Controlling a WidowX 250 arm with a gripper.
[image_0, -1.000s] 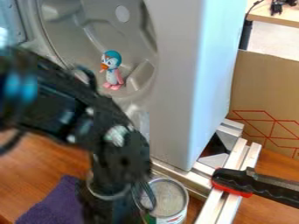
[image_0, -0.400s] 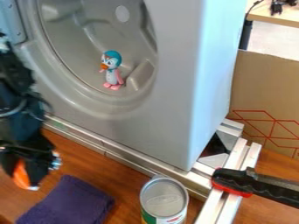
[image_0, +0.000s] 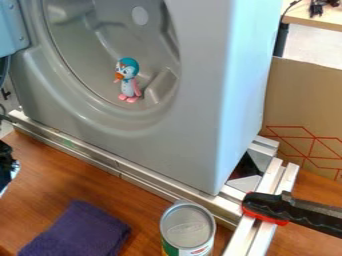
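At the far left edge of the camera view, a small black and silver part of the gripper (image_0: 6, 166) shows above the wooden table, left of the purple cloth and touching nothing visible. The folded purple cloth (image_0: 79, 231) lies at the lower left. A metal can (image_0: 188, 229) stands upright at the bottom centre. Inside the round grey recess of the washing-machine-like housing (image_0: 200, 115) stands a toy penguin (image_0: 128, 82) with a teal head and pink feet.
A metal rail (image_0: 113, 162) runs along the housing's base. At the lower right, a black and red clamp (image_0: 270, 209) sits across metal profiles. Behind it stands a cardboard panel (image_0: 300, 105); a light blue hinged piece (image_0: 10, 30) is at the upper left.
The arm has swung left from in front of the housing and can, almost out of view. The orange item seen at the gripper before is out of sight; cloth, can and penguin stay put.
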